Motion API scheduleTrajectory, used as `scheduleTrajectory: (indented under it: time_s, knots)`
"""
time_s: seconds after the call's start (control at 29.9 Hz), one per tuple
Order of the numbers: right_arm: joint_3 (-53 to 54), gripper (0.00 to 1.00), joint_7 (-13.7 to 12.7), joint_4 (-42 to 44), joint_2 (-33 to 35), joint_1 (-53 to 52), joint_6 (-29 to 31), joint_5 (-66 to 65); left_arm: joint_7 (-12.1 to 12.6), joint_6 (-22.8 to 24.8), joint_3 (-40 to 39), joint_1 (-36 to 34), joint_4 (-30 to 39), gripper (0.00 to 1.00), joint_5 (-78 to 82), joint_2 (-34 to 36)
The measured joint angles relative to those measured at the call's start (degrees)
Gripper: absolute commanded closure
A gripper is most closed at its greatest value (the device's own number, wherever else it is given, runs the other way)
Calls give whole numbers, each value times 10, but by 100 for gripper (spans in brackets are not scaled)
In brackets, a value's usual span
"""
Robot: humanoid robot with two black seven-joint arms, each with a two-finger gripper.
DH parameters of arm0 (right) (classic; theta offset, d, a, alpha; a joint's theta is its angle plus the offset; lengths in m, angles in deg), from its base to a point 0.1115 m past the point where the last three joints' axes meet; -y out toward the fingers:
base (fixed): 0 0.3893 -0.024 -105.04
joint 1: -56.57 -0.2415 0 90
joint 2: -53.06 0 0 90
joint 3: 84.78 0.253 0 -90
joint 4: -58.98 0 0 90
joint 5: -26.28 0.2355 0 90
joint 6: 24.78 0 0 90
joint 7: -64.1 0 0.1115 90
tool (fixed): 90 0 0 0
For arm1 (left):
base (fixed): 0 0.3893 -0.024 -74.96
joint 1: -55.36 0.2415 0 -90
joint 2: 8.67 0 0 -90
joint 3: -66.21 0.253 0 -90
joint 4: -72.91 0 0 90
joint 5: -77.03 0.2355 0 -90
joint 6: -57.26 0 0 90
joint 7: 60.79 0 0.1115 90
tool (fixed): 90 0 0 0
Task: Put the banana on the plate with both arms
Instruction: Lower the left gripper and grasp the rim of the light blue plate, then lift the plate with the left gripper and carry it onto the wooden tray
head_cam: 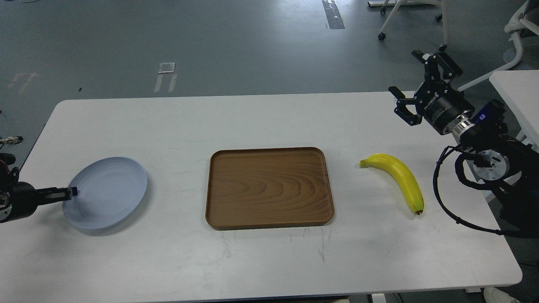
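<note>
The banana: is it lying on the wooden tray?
No, the banana lies on the bare table, right of the tray and apart from it.

Grey floor (236, 46), white chairs (414, 17)

on the table (261, 261) the tray (269, 187) lies midway between the left and right edges. the plate (110, 191) is well apart from it, near the left edge, with the left hand (69, 192) at its left rim. the banana (400, 179) lies toward the right edge; the right hand (417, 80) is over the far right corner.
</note>
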Motion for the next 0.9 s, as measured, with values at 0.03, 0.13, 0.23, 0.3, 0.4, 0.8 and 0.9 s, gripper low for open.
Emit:
scheduleTrajectory:
  time_s: [0.03, 0.13, 0.23, 0.3, 0.4, 0.8, 0.9]
  knots:
    - [0, 0, 0, 0, 0, 0, 0, 0, 0, 0, 0, 0, 0, 100, 0, 1]
    - [0, 0, 0, 0, 0, 0, 0, 0, 0, -1, 0, -4, 0, 100, -1, 1]
    - [0, 0, 0, 0, 0, 0, 0, 0, 0, -7, 0, -8, 0, 100, -1, -1]
    - [0, 0, 0, 0, 0, 0, 0, 0, 0, -12, -1, -9, 3, 100, -1, -2]
    - [0, 0, 0, 0, 0, 0, 0, 0, 0, -15, -2, -13, 8, 100, -1, -2]
    - [1, 0, 0, 0, 0, 0, 0, 0, 0, 70, -1, -119, 116, 100, -20, 21]
    - [3, 0, 0, 0, 0, -3, 0, 0, 0, 75, -1, -146, 161, 100, -20, 21]
